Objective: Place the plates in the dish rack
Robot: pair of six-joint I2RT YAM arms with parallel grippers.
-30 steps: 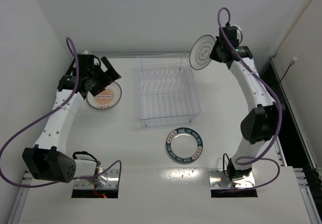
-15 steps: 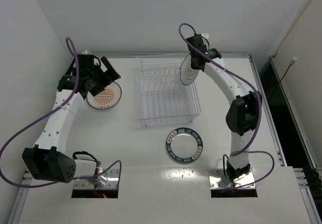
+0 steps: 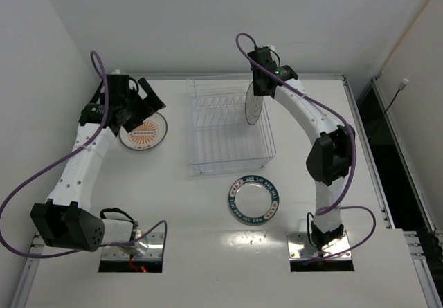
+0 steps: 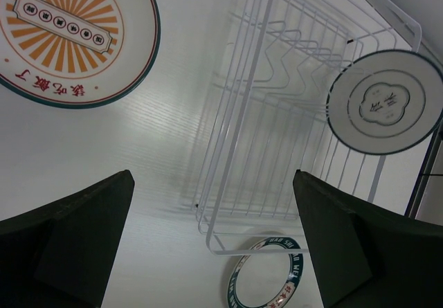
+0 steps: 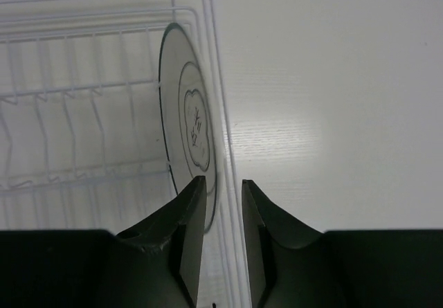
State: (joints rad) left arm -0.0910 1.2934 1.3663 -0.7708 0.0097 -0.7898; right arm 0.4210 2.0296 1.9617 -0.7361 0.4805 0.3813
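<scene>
Over at the far right of the dish rack [image 3: 225, 149], the right pincer [image 5: 223, 183] hangs above the white plate with thin dark rings [image 3: 254, 105]. That plate stands on its edge inside the rack, just beside the right-hand wall, its face turned toward the middle of the basket. From the wrist view the two fingers sit only a little apart, a narrow slot between them. The plate's lower rim runs into that slot by the left finger [image 5: 190, 214], and I cannot tell whether it touches the pad.

The left pincer [image 4: 211, 183] is spread wide with nothing in it, hovering over the sunburst plate [image 3: 144, 134]. That plate lies flat on the desk [image 3: 187, 218], to the left of the rack and clear of it.

The dark blue-grey plate with the lettered rim [image 3: 234, 198] lies flat on the desk too, near the rack's front right corner but apart from it. The rows of tines across the rest of the rack hold nothing.
</scene>
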